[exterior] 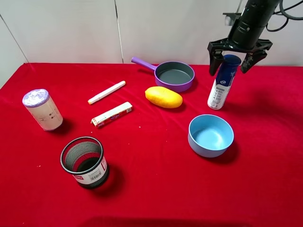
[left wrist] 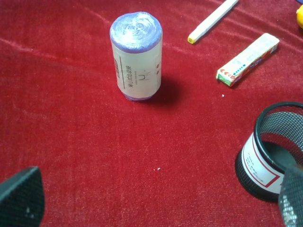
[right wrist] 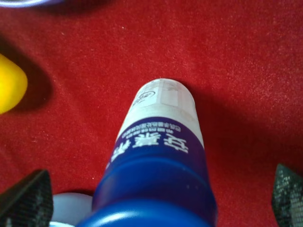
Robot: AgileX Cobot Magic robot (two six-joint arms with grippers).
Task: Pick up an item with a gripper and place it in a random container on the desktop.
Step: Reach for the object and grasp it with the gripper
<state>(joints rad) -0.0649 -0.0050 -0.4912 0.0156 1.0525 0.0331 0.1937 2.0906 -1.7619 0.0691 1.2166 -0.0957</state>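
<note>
Straddling the bottle (exterior: 218, 90), the right pincer (exterior: 230, 66) is held wide open (nothing gripped yet); the grasp is judged pending, and closing is called for.

Setting: robot manipulation test bench, of laboratory type. The classification is supported by a table (exterior: 156, 203) draped wholly in bright red cloth and backed by plain white wall panels (exterior: 71, 28) with visible seams. A black robot arm (exterior: 250, 23) is mounted above the far right corner. Unrelated props are laid out singly and spaced apart: purple pan (exterior: 175, 74), yellow fruit-shaped item (exterior: 163, 97), marker (exterior: 107, 92), small carton (exterior: 111, 114), black mesh cup (exterior: 85, 161), white cylinder (exterior: 42, 109), blue bowl (exterior: 210, 135), white bottle (exterior: 221, 85).
</note>
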